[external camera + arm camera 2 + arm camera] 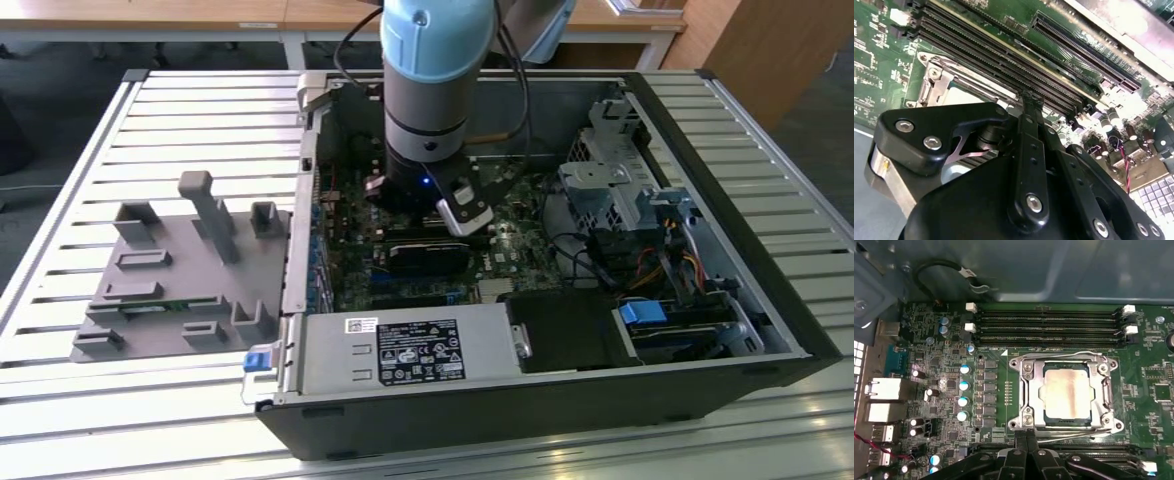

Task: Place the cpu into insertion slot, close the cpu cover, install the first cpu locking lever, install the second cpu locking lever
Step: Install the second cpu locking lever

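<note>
**Chip seated, frame down, claw at the socket edge**

Item: cpu (1068,394). Flat square chip with a pale metal top, lying in the insertion slot (1030,390) just right of centre in the first wrist view. It looks level and square to the socket.

Item: cpu cover (1107,390). Silver frame with a cut-out middle, lying down over the chip's edges. Thin wire levers run along the lower side of the socket; whether they are latched cannot be told.

Item: claw (1026,436). Black fingers (1021,440) pressed together with nothing between them, tips just at the lower edge of the socket, lower centre of the first wrist view. In the second wrist view the same tips (1032,102) sit centre frame, close beside the socket frame and the long memory slots (1004,55).

Item: arm (427,90). Light blue, standing upright at top centre of the exterior view, reaching down into the open computer case (747,300). The case lies on a slatted worktop (80,420), with a grey plastic holder (174,290) at centre left and a labelled power-supply box (414,350) at lower centre.

Handling note, as a judgement: the work appears to be at the lever stage. A narrow shut tip suits pushing a thin wire; pressure is best kept on the lever alone, low and steady, clear of the memory slots and the small upright parts nearby.
</note>
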### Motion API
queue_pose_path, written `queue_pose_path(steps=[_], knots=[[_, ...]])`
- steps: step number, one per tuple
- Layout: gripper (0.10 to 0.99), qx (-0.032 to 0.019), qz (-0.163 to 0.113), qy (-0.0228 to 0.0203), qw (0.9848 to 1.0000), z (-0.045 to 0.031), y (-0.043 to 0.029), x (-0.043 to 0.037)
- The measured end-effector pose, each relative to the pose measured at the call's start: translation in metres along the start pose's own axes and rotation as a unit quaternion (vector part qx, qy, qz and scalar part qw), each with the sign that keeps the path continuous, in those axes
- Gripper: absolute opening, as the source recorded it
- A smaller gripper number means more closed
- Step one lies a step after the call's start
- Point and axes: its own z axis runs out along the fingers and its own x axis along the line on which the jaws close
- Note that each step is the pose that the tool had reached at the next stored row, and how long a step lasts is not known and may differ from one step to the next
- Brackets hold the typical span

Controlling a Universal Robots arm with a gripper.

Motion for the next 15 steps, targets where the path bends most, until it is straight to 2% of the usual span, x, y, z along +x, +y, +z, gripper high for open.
queue_pose_path(steps=[2, 8, 12, 13, 15], knots=[[0.106, -0.0018, 0.0, 0.0001, 1.0, 0.0017, -0.0004, 0.0004], [0.106, -0.0168, 0.0, 0.0002, 0.9999, 0.0055, -0.0013, 0.0016], [0.106, -0.0235, 0.0, 0.0003, 0.9997, 0.0088, -0.0021, 0.0034], [0.106, -0.0324, 0.0, 0.0004, 0.9995, 0.0127, -0.003, 0.0085], [0.106, -0.0327, 0.0, 0.0003, 0.9995, 0.0128, -0.003, 0.0087]])
